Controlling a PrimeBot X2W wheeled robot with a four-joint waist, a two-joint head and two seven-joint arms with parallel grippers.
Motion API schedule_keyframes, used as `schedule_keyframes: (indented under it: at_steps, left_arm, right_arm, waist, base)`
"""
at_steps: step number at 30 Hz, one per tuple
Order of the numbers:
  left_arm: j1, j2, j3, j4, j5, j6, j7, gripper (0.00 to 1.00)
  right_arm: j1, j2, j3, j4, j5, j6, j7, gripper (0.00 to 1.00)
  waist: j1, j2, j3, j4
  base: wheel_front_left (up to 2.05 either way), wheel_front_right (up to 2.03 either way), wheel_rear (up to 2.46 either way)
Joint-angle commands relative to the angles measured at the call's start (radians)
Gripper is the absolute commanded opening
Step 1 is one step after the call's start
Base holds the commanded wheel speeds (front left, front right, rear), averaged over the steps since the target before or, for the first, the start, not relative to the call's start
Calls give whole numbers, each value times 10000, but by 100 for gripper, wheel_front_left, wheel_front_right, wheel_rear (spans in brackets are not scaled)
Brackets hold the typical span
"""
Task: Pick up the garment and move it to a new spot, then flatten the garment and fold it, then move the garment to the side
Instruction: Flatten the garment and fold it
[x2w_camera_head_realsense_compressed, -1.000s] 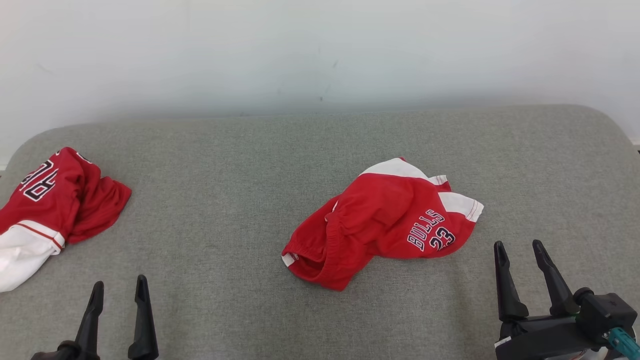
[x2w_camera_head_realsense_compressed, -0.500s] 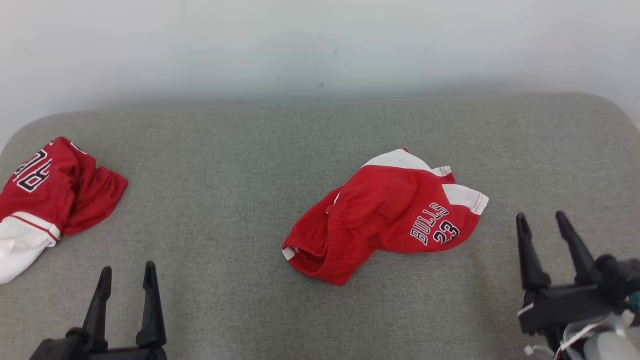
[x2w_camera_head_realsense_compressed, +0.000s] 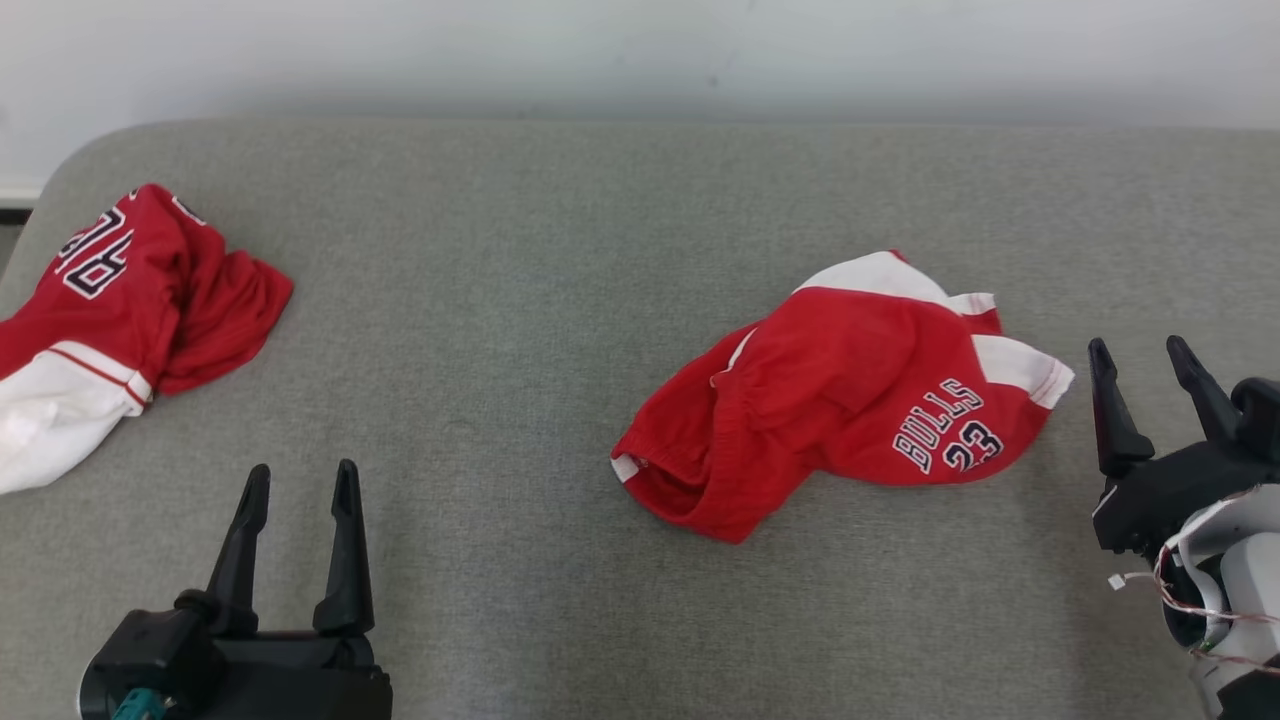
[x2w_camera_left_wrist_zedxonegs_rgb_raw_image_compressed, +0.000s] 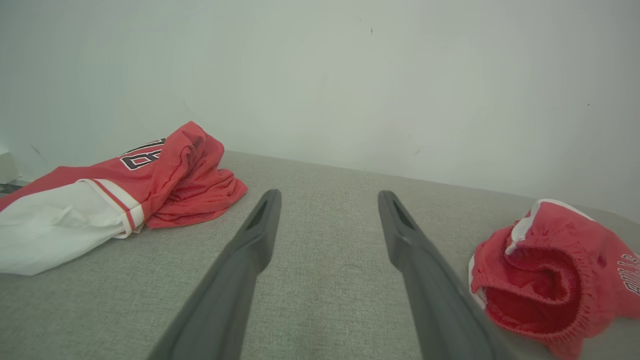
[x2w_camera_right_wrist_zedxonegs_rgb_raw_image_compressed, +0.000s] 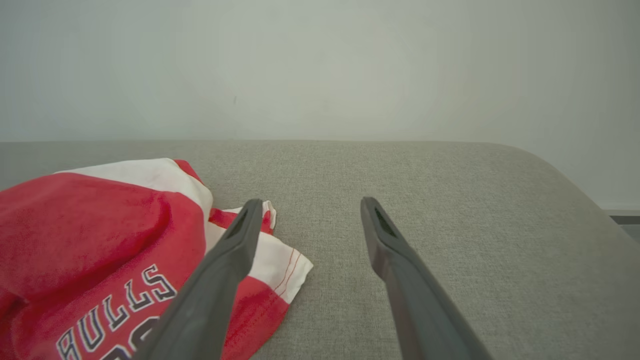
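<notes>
- Presently, item one: crumpled red-and-white mesh basketball shorts (x2w_camera_head_realsense_compressed: 850, 400), lettered "BULLS 23". You find them heaped right of centre on the grey woven upholstered surface (x2w_camera_head_realsense_compressed: 500, 300), with the elastic waistband gaping toward the robot's near left and the white panels toward the back. You may judge them the task's garment, since they lie between the two arms. They are not yet lifted.
- Item two: bunched red-and-white jersey garment (x2w_camera_head_realsense_compressed: 120, 290) with black-and-white numerals, at the far left edge of the surface and well apart from the shorts. It is probably set aside there to keep the middle free for flattening.
- Item three: left gripper (x2w_camera_head_realsense_compressed: 302, 470), low at the near left and aimed toward the plain white wall (x2w_camera_head_realsense_compressed: 600, 50). It sits over bare cloth between the two garments and is close to neither. Its fingers (x2w_camera_left_wrist_zedxonegs_rgb_raw_image_compressed: 245, 250) stand moderately wide apart, hold nothing and touch nothing you can see.
- Item four: right gripper (x2w_camera_head_realsense_compressed: 1138, 345), just beside the shorts' white hem corner, a placement that suits a pinch at that edge. Its fingers (x2w_camera_right_wrist_zedxonegs_rgb_raw_image_compressed: 225, 265) are parted about as wide, with nothing between them. In the right wrist view one finger crosses in front of the hem, and you cannot tell whether it touches.
- Step in hand, by judgement: the approach before the first pick-up.
</notes>
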Motion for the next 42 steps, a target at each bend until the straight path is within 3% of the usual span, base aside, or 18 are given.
schedule_keyframes:
  at_steps: [1,14,15,16,17,22,27,42]
  left_arm:
    - [-178,-11,-35,37,43,-6,-6,100]
    - [-496,-28,-267,140,-40,38,-6,100]
    - [-483,-30,-279,117,-46,59,-6,100]
    - [-483,-30,-279,117,-46,59,-6,100]
    - [-466,-30,-294,98,-51,64,-6,100]
    - [-325,-28,-226,149,-23,142,-6,100]
    - [-143,-29,-130,244,27,128,-6,100]
    - [625,-28,64,373,-25,104,-6,100]
  right_arm:
    - [-297,-117,100,412,137,-25,-14,100]
    - [-1571,-120,1218,3736,1005,-23,-531,100]
    - [-1634,-143,1288,3892,1073,-23,-621,71]
    - [-1634,-143,1288,3892,1073,-23,-621,71]
    - [-1708,-139,1346,4004,1160,-25,-716,0]
    - [-1972,-195,1746,4214,1438,-24,-1151,0]
    - [-1882,-185,2024,3596,1527,-25,-1379,0]
    - [1559,50,2419,-2473,437,-24,-1372,0]
  waist:
    - [-2,-1,400,394]
    - [-2,-1,637,884]
    - [-2,-1,640,891]
    - [-2,-1,640,891]
    - [-2,-1,637,893]
    - [-2,-1,457,806]
    - [-2,-1,12,562]
    - [-2,-1,-1088,-457]
  base:
    - [0,0,0]
    - [0,0,0]
    - [0,0,0]
    - [0,0,0]
    - [0,0,0]
    - [0,0,0]
    - [0,0,0]
    - [0,0,0]
